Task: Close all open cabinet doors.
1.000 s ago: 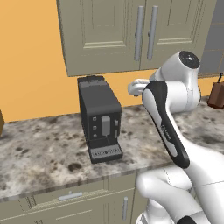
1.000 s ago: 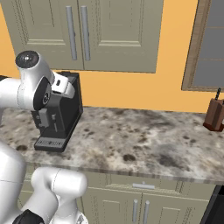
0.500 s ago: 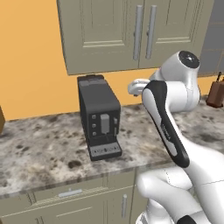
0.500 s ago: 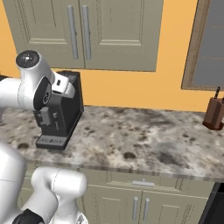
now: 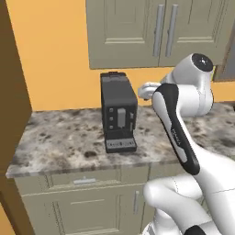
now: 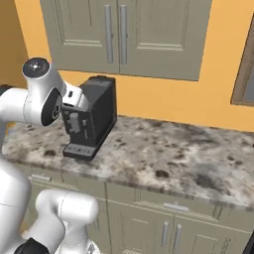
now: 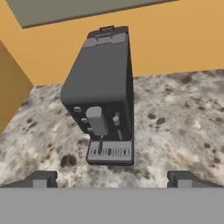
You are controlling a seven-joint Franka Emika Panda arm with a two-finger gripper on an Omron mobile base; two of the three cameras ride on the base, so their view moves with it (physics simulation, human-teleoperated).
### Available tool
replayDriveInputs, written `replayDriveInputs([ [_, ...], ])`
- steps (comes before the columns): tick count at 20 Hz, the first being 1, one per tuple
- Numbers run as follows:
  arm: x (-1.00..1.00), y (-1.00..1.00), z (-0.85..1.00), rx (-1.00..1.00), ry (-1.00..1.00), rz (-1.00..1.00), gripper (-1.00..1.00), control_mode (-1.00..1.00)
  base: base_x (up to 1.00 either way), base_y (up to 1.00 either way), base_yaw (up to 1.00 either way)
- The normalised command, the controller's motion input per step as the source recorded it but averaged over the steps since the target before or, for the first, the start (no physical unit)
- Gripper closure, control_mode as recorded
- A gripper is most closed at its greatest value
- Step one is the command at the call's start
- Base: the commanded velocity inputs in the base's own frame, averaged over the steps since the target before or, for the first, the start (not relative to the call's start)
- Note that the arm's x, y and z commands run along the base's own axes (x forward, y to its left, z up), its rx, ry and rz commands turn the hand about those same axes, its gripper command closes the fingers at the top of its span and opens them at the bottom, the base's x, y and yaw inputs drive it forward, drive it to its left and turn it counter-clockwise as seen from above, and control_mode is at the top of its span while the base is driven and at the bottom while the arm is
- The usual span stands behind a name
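Two tall grey-beige cabinet doors point(image 5: 124, 27) point(image 5: 197, 27) hang above the counter, with their silver bar handles point(image 5: 158, 30) side by side at the middle seam. Both lie flush with the cabinet front. The same pair of cabinet doors point(image 6: 82, 30) point(image 6: 158, 34) looks shut from the right side too. My gripper point(image 7: 111, 179) is open and holds nothing. It hovers above the counter and looks down at the black coffee machine point(image 7: 103, 87). The white hand point(image 5: 146, 89) sits just right of that machine, below the doors.
The coffee machine point(image 5: 118, 117) stands on a speckled granite counter point(image 5: 59, 137) against an orange wall. Base cabinets and drawers point(image 5: 82, 202) run below. A tall brown panel point(image 5: 11, 114) bounds the counter on the left. A window frame point(image 6: 243, 74) shows at the far right.
The whole picture has slid to the right in both base views, so the base has moved left. The brown panel has come into view. The arm keeps its pose.
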Motion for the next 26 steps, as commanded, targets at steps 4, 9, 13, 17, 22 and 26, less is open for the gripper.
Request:
replayDriveInputs([
  [4, 0.00, 0.00, 0.00, 0.00, 0.00, 0.00, -1.00, 1.00, -0.27, -0.04, 0.93],
  [9, 0.00, 0.00, 0.00, 0.00, 0.00, 0.00, -1.00, 1.00, -0.13, -0.02, 1.00],
  [13, 0.00, 0.00, 0.00, 0.00, 0.00, 0.00, -1.00, 1.00, -0.09, 0.00, 1.00],
  [17, 0.00, 0.00, 0.00, 0.00, 0.00, 0.00, -1.00, 1.00, -0.08, 0.00, 1.00],
  [22, 0.00, 0.00, 0.00, 0.00, 0.00, 0.00, -1.00, 1.00, -0.08, 0.00, 1.00],
  [26, 0.00, 0.00, 0.00, 0.00, 0.00, 0.00, -1.00, 1.00, -0.08, 0.00, 1.00],
])
